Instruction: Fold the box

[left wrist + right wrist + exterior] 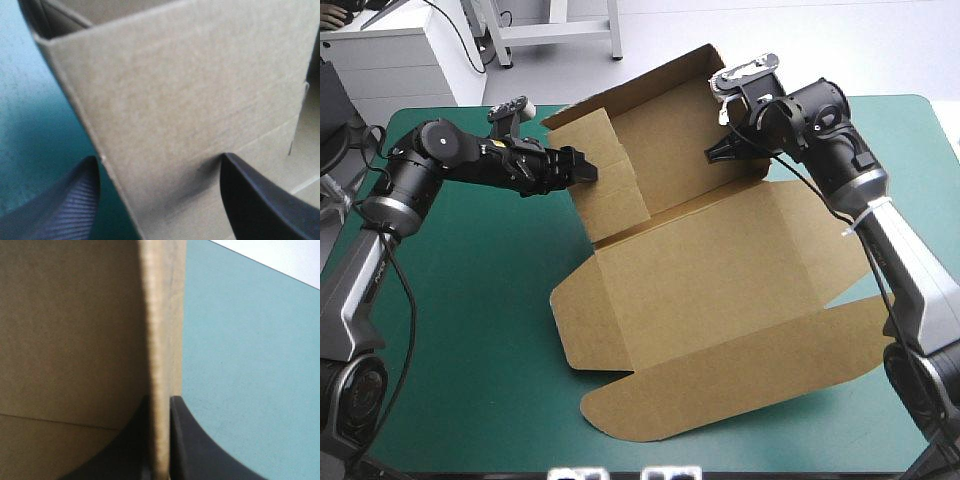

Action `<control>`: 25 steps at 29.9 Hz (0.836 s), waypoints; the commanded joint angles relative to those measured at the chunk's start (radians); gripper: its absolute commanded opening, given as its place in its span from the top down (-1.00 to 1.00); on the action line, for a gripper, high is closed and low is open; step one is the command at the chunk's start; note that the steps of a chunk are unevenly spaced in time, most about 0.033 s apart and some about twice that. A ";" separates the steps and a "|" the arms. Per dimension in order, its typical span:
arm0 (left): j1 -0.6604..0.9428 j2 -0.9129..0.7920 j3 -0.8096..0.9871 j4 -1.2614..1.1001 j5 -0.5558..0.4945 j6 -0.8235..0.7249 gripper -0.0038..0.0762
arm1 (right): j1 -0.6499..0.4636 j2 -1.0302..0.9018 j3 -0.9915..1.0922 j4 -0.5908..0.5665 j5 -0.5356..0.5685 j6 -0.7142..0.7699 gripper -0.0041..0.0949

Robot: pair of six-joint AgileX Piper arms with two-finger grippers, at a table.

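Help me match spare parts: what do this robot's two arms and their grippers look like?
The left arm and right arm both have black, rounded joint housings toward the wrist and smooth silver-grey segments lower down, with shiny metal rings at the joints. The left gripper and right gripper each carry two broad black fingers shaped like curved fins; the left one's show fine ribbing.

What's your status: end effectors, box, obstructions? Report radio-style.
Left end effector open at the box side wall. Right end effector shut on its right side wall edge. Walls partly raised, near flaps flat. Nothing in the way.
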 commanded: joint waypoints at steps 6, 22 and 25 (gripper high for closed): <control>0.001 -0.052 -0.027 -0.090 -0.138 -0.004 -0.30 | -0.009 -0.055 -0.041 0.059 -0.099 0.029 0.95; -0.001 -0.040 -0.027 0.064 -0.262 -0.190 -0.28 | 0.017 -0.055 -0.041 0.232 -0.110 -0.020 0.95; -0.010 -0.022 -0.027 0.066 -0.260 -0.184 -0.22 | 0.049 -0.055 -0.041 0.229 -0.127 -0.028 0.95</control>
